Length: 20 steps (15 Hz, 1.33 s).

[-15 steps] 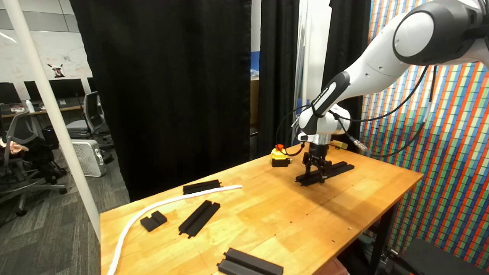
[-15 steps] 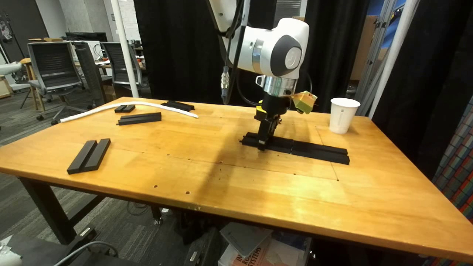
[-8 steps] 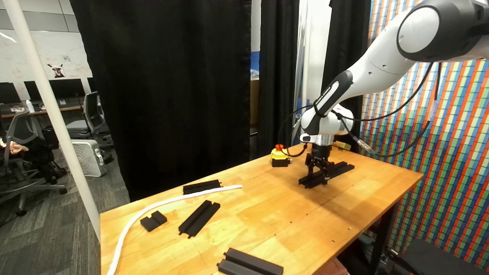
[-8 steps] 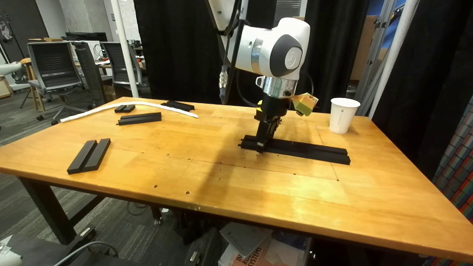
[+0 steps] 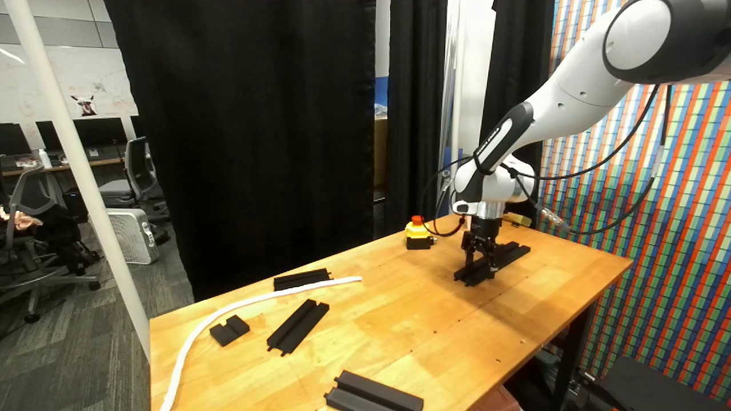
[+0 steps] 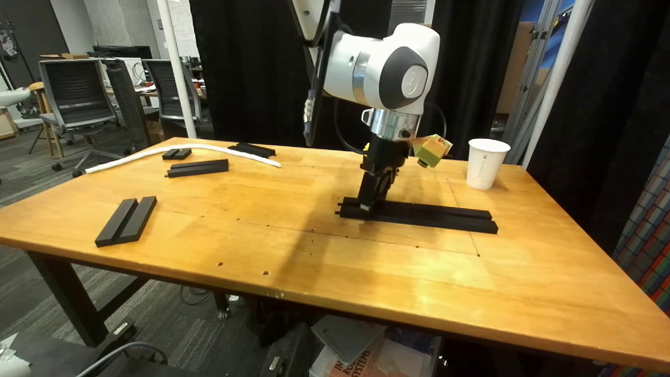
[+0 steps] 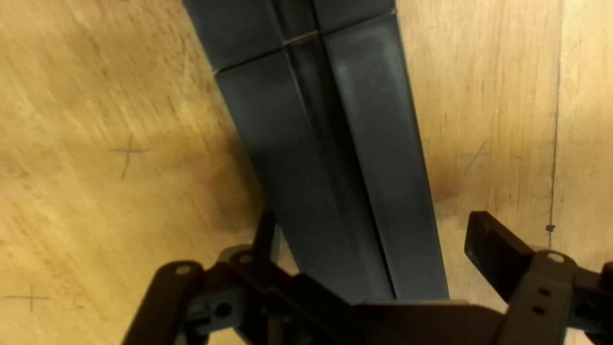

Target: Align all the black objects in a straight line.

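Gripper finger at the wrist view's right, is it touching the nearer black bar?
Apart: the wrist view shows tabletop between that finger and the nearer black bar.

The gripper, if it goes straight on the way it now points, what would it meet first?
Probably the wooden tabletop: the gripper points down, its open jaws astride a black bar. Whether the jaws touch the tabletop now, I cannot tell.

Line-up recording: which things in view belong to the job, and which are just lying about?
Belong to the job:
open gripper
bar it straddles
neighbouring bar
short block
loose front bar
loose middle bar
loose back bar

Just lying about:
white strip
cup
yellow button box
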### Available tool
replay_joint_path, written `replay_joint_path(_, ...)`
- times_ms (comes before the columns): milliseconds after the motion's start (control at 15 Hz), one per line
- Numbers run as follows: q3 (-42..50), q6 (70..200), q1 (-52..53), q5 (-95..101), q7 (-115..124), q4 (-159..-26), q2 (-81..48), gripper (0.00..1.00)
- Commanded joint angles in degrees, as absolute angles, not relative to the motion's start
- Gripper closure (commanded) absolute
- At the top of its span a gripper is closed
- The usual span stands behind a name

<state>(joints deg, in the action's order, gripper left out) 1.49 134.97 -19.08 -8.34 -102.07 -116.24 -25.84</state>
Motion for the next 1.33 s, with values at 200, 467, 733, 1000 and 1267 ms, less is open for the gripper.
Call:
replay_joint_path(200, 2.91, 134.68, -16.72, -6.34, -95.98, -118.88, -19.42, 0.0)
replay_joint_path(467, 2.47, 135.36, -12.83, -1.95, -91.05, -120.36, -16.8, 0.0)
replay_joint_path(733, 1.51, 135.0, -7.47, 4.46, -84.25, -120.75, -15.61, 0.0)
replay_joint_path(1000, -0.55, 129.19, -3.47, 3.32, -73.8, -118.36, -16.06, 0.0)
replay_joint_path(1267, -2.66, 123.39, -0.72, 0.4, -59.78, -116.72, -17.05, 0.0)
